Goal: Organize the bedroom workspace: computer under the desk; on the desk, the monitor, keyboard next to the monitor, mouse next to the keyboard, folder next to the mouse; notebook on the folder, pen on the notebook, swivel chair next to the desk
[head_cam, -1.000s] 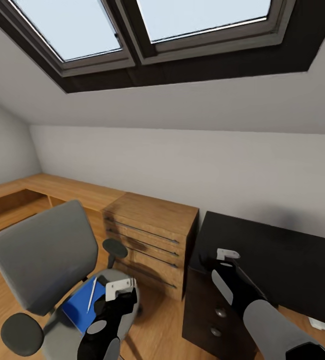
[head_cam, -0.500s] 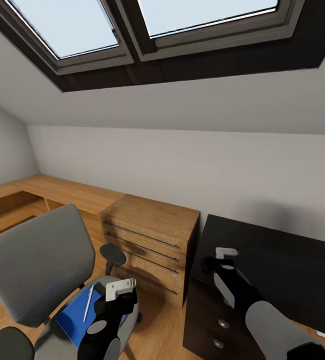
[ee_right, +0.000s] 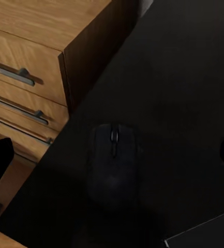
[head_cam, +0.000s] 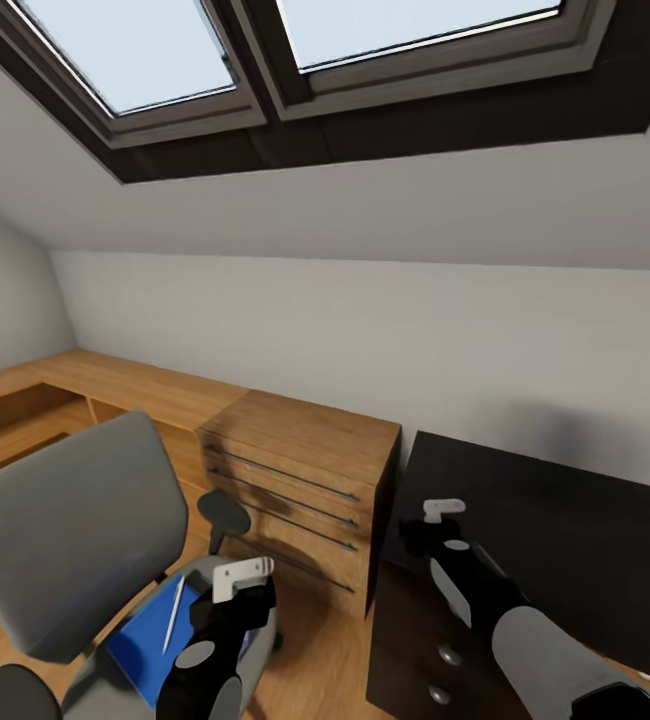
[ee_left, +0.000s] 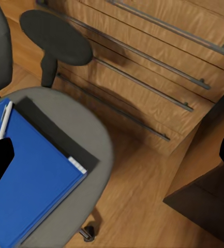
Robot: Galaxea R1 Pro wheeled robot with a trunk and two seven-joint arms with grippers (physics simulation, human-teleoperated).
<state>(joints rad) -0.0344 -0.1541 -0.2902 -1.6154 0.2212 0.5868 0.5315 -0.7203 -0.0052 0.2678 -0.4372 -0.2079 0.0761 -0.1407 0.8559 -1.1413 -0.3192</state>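
The left gripper (head_cam: pixel 237 578), its jaws spread and holding nothing, hovers over the swivel chair (head_cam: pixel 75 530); best grip the folder (ee_left: pixel 31 175) by its edge, minding the pen (ee_left: pixel 4 119).

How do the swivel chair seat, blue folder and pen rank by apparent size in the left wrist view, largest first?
1. Swivel chair seat
2. Folder, cut by the frame edge
3. Pen, clearly smallest
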